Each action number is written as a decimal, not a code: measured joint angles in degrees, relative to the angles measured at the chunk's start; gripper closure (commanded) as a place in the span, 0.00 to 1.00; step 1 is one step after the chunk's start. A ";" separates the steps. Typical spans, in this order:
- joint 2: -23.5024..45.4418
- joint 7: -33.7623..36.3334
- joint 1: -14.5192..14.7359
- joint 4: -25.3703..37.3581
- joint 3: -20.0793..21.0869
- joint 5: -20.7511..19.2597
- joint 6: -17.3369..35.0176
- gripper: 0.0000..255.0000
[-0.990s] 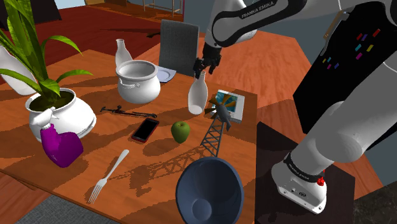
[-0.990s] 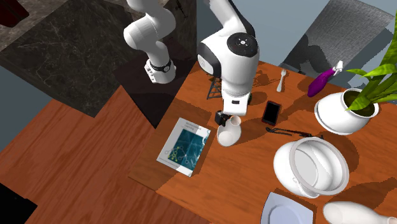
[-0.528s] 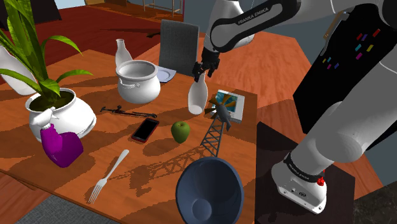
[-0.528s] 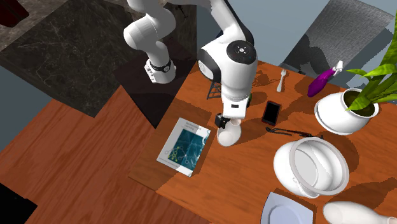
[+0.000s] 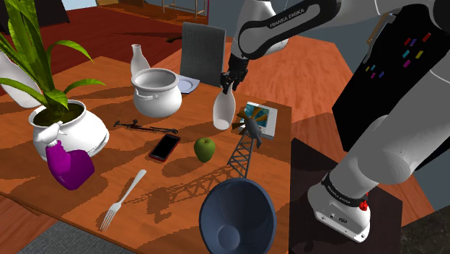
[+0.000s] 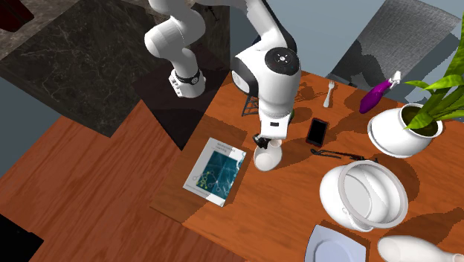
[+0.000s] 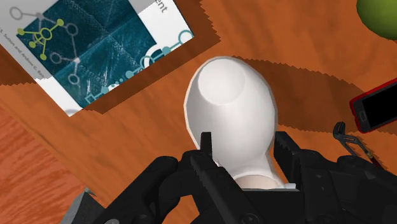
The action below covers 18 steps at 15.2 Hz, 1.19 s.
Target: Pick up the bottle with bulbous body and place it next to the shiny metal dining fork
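Observation:
A white bottle with a bulbous body (image 5: 223,112) stands upright on the wooden table (image 5: 130,155), beside a blue-covered book (image 5: 260,117). My black gripper (image 5: 228,80) comes down from above and is shut on the bottle's narrow neck. The second exterior view has the bottle (image 6: 267,157) under the gripper (image 6: 266,140). In the wrist view the fingers (image 7: 205,144) clasp the neck of the bottle (image 7: 230,114) on both sides. The metal fork (image 5: 124,198) lies near the table's front edge, far from the bottle; it is also on the far side in the second exterior view, fork (image 6: 330,94).
Between bottle and fork lie a green apple (image 5: 205,149), a red phone (image 5: 165,146) and a small dark tower model (image 5: 245,149). A white pot (image 5: 156,92), a potted plant (image 5: 68,130), a purple spray bottle (image 5: 68,167) and a blue bowl (image 5: 238,216) also stand on the table.
The gripper came down a little over the bottle's top, and its fingers, open earlier, have shut on the neck. The bottle has not moved.

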 measured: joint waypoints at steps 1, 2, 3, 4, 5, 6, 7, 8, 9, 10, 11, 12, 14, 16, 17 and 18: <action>0.00 0.00 0.00 0.00 0.00 0.00 0.00 1.00; 0.00 0.00 0.00 0.00 0.00 0.00 0.00 1.00; 0.00 0.00 0.00 0.00 0.00 0.00 0.00 1.00; 0.00 0.00 0.00 0.00 0.00 0.00 0.00 1.00; 0.00 0.00 0.00 0.00 0.00 0.00 0.01 1.00; -0.19 -0.01 -0.01 0.18 -0.01 0.00 -0.39 1.00; -0.41 -0.07 -0.04 0.55 -0.05 0.00 -0.99 1.00; -0.70 -0.01 -0.03 0.96 -0.03 -0.02 -1.68 1.00; -0.98 -0.02 -0.04 1.38 -0.04 -0.03 -2.38 1.00; -1.36 -0.03 -0.04 1.55 -0.05 -0.04 -2.93 1.00; -1.82 0.01 -0.04 1.92 -0.04 -0.04 -3.76 1.00; -2.05 0.02 -0.04 2.55 -0.04 -0.06 -4.62 1.00; -2.50 0.11 -0.03 3.53 -0.02 -0.09 -6.05 1.00; -3.38 0.09 -0.05 4.30 -0.05 -0.10 -7.69 1.00; -3.75 0.18 -0.03 4.63 -0.01 -0.11 -8.39 1.00; -3.92 0.17 -0.03 5.13 -0.02 -0.12 -9.06 1.00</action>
